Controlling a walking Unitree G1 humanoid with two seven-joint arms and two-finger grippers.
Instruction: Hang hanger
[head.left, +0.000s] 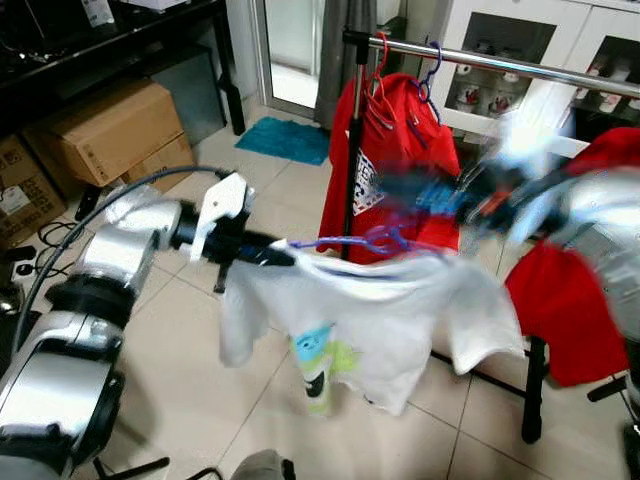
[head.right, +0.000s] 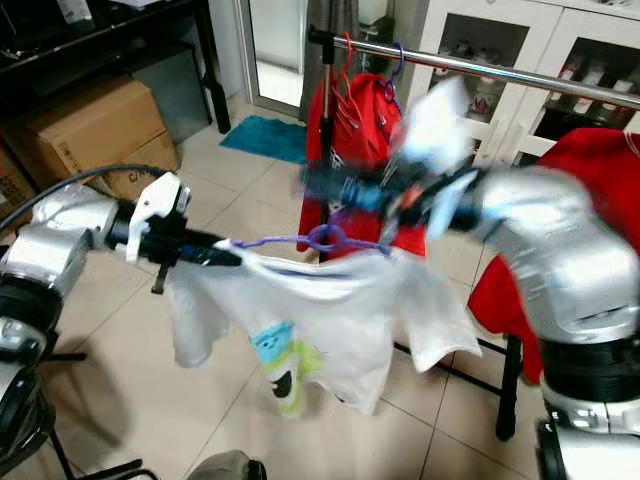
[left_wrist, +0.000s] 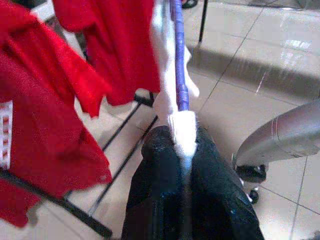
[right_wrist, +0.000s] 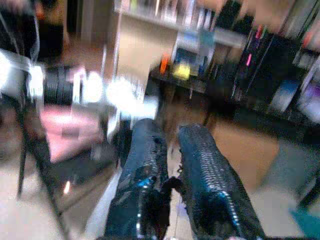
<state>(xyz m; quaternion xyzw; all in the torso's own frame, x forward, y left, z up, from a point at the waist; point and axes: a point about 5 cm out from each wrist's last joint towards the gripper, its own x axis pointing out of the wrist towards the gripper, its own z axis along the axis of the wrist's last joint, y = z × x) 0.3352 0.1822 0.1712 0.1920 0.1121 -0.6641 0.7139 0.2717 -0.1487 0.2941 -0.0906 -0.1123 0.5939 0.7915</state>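
Purple hanger (head.left: 345, 243) with white shirt (head.left: 370, 320) is clamped at one end by left tool (head.left: 268, 253), kept level for the rail (head.left: 520, 68); right tool (head.right: 325, 185) blurred, grip cannot be told.

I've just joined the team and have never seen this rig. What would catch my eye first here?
A white T-shirt with a blue and green cartoon print, hanging on a purple plastic hanger, is held up in mid-air over the tiled floor. The left gripper is shut on the hanger's end, while the blurred right gripper reaches in near its hook. Behind stands a metal clothes rail with a red shirt on it.
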